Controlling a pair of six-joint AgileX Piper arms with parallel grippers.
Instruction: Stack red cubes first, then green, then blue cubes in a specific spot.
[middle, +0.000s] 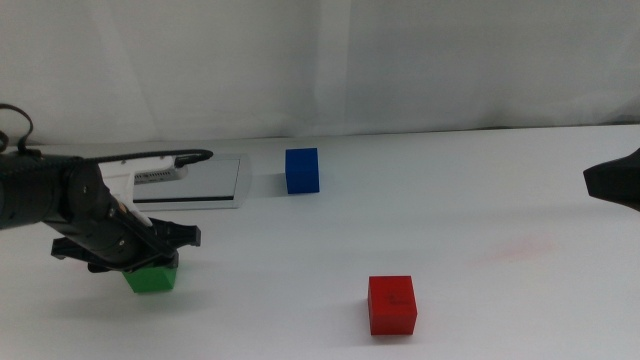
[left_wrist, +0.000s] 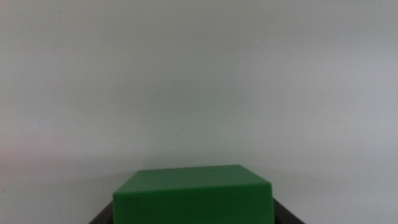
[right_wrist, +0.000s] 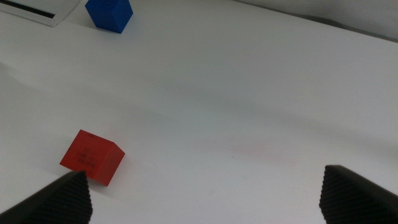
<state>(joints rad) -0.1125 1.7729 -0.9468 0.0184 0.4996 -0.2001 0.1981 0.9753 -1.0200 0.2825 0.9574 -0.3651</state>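
The green cube (middle: 152, 278) rests on the white table at the front left. My left gripper (middle: 148, 262) comes down over it, and in the left wrist view the cube (left_wrist: 193, 194) fills the gap between the two jaws, which press against its sides. The red cube (middle: 392, 305) sits alone at the front centre; the right wrist view shows it too (right_wrist: 92, 157). The blue cube (middle: 302, 170) stands further back, next to the panel. My right gripper (middle: 615, 182) waits at the right edge, and in its wrist view it (right_wrist: 208, 199) is open and holds nothing.
A flat silver-framed panel (middle: 190, 180) with a dark slot lies at the back left, just behind the left arm. A white curtain backs the table. Bare white tabletop lies between the red cube and the right gripper.
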